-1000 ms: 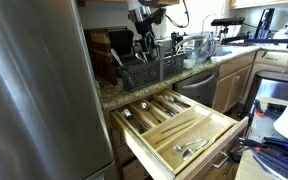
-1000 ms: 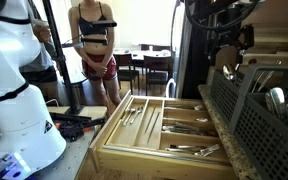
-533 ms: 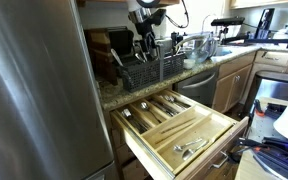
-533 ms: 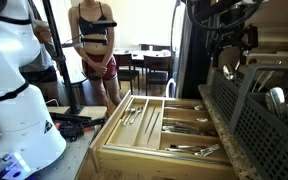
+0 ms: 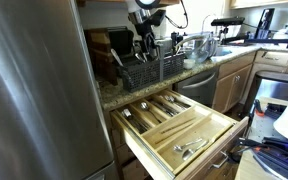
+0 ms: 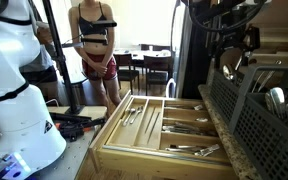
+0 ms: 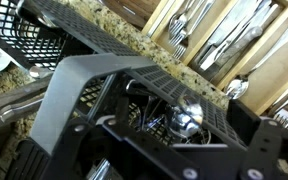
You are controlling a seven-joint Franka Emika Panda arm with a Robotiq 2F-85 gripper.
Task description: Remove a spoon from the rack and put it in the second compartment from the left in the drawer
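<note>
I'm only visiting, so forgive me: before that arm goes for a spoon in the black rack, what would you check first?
1. Gripper open and empty: ok. The gripper hangs over the rack, jaws apart, holding nothing.
2. A spoon to take: ok. The wrist view shows a spoon inside the rack.
3. Drawer open: ok. The drawer is pulled out, its slots exposed.
4. Room where the spoon goes: cannot tell. Cutlery already lies in several slots.
5. Person out of the way: ok. The person stands in the background, apart from the arm.
</note>
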